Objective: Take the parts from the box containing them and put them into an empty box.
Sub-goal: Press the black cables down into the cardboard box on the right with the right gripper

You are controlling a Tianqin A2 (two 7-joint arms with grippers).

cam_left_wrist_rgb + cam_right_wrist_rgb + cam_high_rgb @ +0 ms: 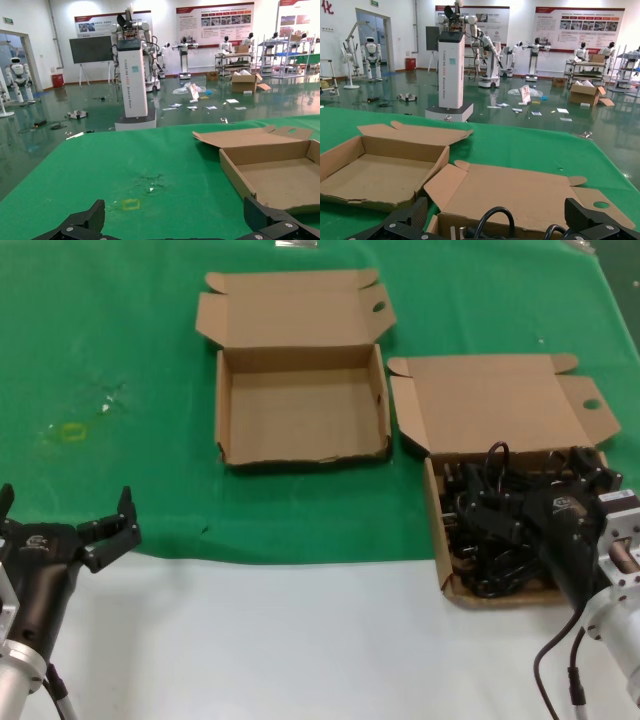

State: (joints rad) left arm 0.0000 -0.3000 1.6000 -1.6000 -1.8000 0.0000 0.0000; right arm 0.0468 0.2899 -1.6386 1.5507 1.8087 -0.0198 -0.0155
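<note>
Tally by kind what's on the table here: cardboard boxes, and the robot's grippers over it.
Cardboard boxes: 2, the empty box and the box of black parts.
Grippers: 2, the left gripper and the right gripper.
Total: 4.

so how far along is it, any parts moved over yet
Nothing looks moved yet: the empty box holds no parts. The black parts all lie piled in the box containing them. In hand: the right gripper is down over that pile, fingers open, nothing visibly lifted. The left gripper hovers open near the table's front edge. Left: grasping the parts and carrying them all across.
</note>
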